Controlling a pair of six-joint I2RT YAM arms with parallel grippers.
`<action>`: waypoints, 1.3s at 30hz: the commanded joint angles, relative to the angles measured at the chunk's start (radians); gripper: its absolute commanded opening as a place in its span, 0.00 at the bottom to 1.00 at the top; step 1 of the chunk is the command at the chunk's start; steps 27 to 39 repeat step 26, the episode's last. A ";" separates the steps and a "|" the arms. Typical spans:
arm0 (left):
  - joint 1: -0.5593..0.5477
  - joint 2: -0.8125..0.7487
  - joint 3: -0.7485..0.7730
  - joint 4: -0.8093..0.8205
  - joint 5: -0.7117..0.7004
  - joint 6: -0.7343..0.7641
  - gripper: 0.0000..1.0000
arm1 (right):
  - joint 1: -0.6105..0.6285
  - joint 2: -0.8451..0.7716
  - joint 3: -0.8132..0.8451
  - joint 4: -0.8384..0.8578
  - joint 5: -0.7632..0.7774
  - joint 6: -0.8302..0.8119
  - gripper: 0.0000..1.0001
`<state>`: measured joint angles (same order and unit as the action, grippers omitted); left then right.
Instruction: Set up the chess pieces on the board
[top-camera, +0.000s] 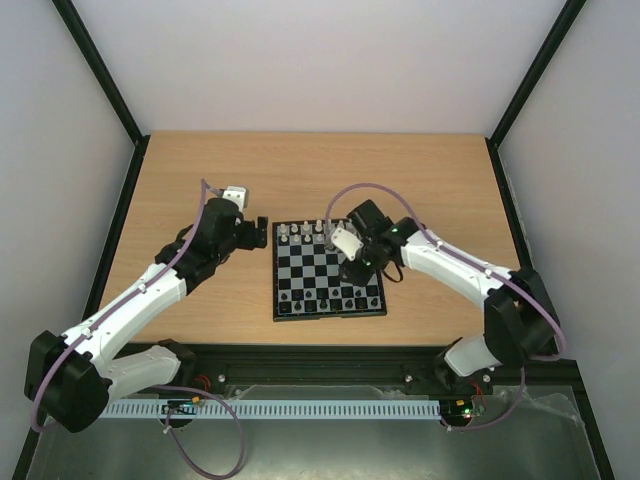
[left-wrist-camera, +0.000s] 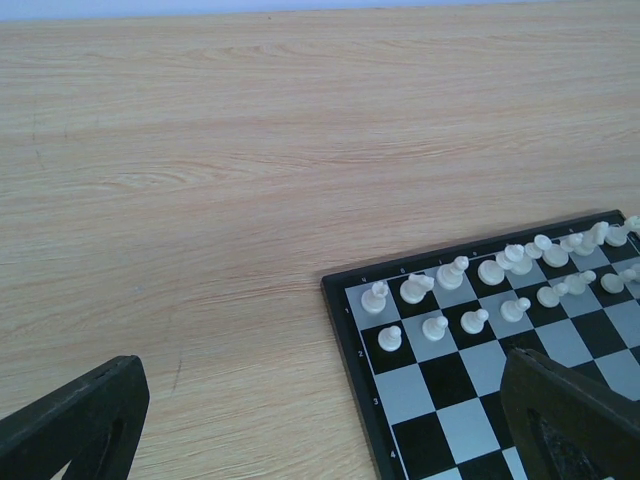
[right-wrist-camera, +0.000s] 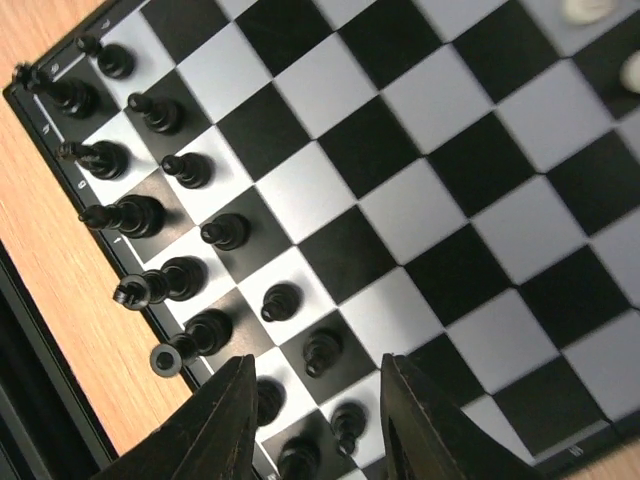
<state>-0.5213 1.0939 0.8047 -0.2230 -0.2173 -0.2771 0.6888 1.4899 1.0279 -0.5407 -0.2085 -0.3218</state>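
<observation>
The board (top-camera: 325, 270) lies on the wooden table between my arms. White chess pieces (top-camera: 305, 232) stand in two rows along its far edge, black chess pieces (top-camera: 320, 300) in two rows along its near edge. My left gripper (top-camera: 259, 227) is open and empty, low over the table just left of the board's far left corner. Its wrist view shows the white pieces (left-wrist-camera: 480, 290) and the board's border (left-wrist-camera: 345, 340) between wide-apart fingers (left-wrist-camera: 75, 420). My right gripper (top-camera: 356, 272) hovers over the board's right side, open and empty. In its wrist view, black pawns (right-wrist-camera: 320, 350) stand between its fingers (right-wrist-camera: 205, 430).
A black frame (top-camera: 100, 75) and white walls enclose the table. A dark rail (top-camera: 330, 352) runs along the near edge by the arm bases. Bare wood (left-wrist-camera: 250, 150) stretches behind and to the left of the board.
</observation>
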 joint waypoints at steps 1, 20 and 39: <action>0.003 -0.005 -0.020 0.022 0.065 0.043 0.99 | -0.097 -0.084 0.012 -0.019 -0.076 0.047 0.38; 0.001 -0.064 0.165 -0.124 -0.099 0.052 0.99 | -0.526 -0.509 -0.034 0.325 0.172 0.532 0.99; 0.000 -0.117 0.166 -0.127 -0.118 0.070 0.99 | -0.526 -0.556 -0.069 0.325 0.137 0.550 0.99</action>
